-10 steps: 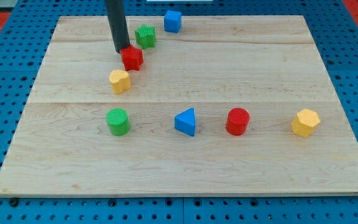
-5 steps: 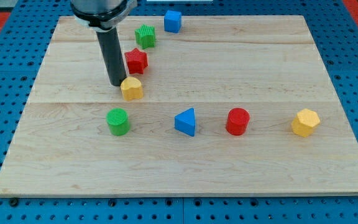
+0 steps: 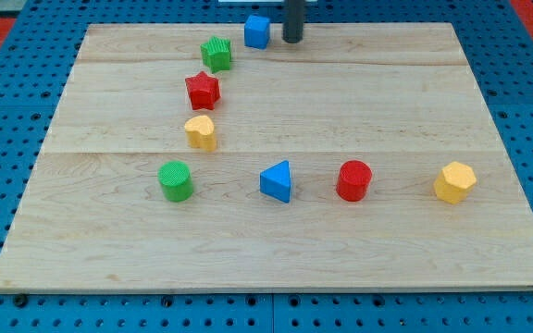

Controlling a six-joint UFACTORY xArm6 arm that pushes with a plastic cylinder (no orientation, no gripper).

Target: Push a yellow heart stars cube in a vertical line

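Note:
The yellow heart (image 3: 201,132) lies left of the board's middle. The red star (image 3: 203,90) sits just above it, the green star (image 3: 216,53) above that, and the blue cube (image 3: 257,31) at the view's top, offset to the right. Together they form a slanted curve. My tip (image 3: 291,40) rests near the board's top edge, just right of the blue cube and apart from it.
A green cylinder (image 3: 176,180), a blue triangle (image 3: 277,181), a red cylinder (image 3: 353,180) and a yellow hexagon (image 3: 455,182) stand in a row across the lower half of the wooden board (image 3: 433,102).
My tip pushed the yellow heart a little right and down, then left it and moved up to the view's top beside the blue cube. The red star shifted slightly right.

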